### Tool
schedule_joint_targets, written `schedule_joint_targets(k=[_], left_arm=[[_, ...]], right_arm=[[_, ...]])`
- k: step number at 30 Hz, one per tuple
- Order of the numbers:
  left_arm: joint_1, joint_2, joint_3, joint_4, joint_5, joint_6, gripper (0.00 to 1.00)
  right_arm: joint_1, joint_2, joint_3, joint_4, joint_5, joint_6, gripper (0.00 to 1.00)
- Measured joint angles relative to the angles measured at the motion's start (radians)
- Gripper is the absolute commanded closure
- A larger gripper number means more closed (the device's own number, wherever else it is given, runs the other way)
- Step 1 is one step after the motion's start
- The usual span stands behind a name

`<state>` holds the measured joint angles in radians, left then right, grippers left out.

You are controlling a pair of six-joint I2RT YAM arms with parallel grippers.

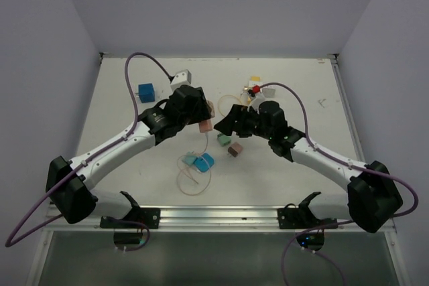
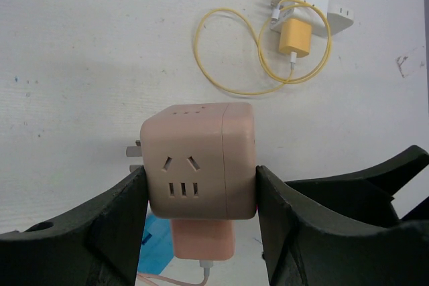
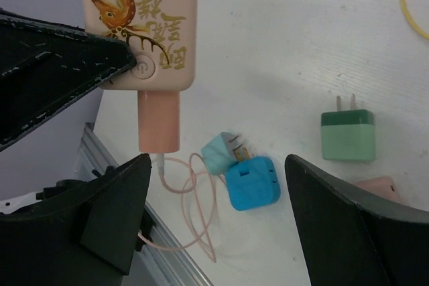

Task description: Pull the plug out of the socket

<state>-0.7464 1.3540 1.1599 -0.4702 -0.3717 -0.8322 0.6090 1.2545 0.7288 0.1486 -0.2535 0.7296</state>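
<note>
pink plug (image 3: pixel 159 122) is seated in one face of the pink cube socket (image 2: pixel 198 162), held over the middle of the surface (image 2: pixel 80 45). left fingers (image 2: pixel 110 216) clamp the cube's sides, likely to brace it. right fingers (image 3: pixel 100 212) stand wide, apparently ready to take the plug.

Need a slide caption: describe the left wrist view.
Left end effector gripping a pink cube socket, a pink plug inserted on its lower side.

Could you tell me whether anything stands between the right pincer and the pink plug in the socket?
Nothing visible does. The open right pincer faces the pink plug with only open space between them. The left pincer clamps the socket alone, not the plug.
</note>
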Motion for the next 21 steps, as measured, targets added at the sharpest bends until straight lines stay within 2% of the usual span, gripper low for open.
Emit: schedule_joint_targets(k=[9, 12, 16, 17, 19, 21], left_arm=[[0.0, 0.003, 0.05, -0.003, 0.0, -0.046, 1.0], [0.0, 0.004, 0.055, -0.002, 0.001, -0.051, 1.0], [0.0, 0.005, 0.056, -0.002, 0.001, -0.065, 1.0], [0.0, 0.005, 0.056, -0.002, 0.001, -0.067, 1.0], [0.0, 0.005, 0.056, -0.001, 0.001, -0.068, 1.0], [0.0, 0.005, 0.056, 0.002, 0.0, -0.071, 1.0]], right_arm=[[0.085, 0.108, 0.091, 0.095, 0.003, 0.012, 0.19], [0.096, 0.129, 0.114, 0.118, 0.01, 0.012, 0.23], [0.105, 0.165, 0.138, 0.136, 0.011, 0.015, 0.39], [0.107, 0.174, 0.143, 0.137, 0.011, 0.016, 0.46], [0.112, 0.187, 0.151, 0.137, 0.013, 0.018, 0.55], [0.117, 0.192, 0.154, 0.138, 0.015, 0.021, 0.74]])
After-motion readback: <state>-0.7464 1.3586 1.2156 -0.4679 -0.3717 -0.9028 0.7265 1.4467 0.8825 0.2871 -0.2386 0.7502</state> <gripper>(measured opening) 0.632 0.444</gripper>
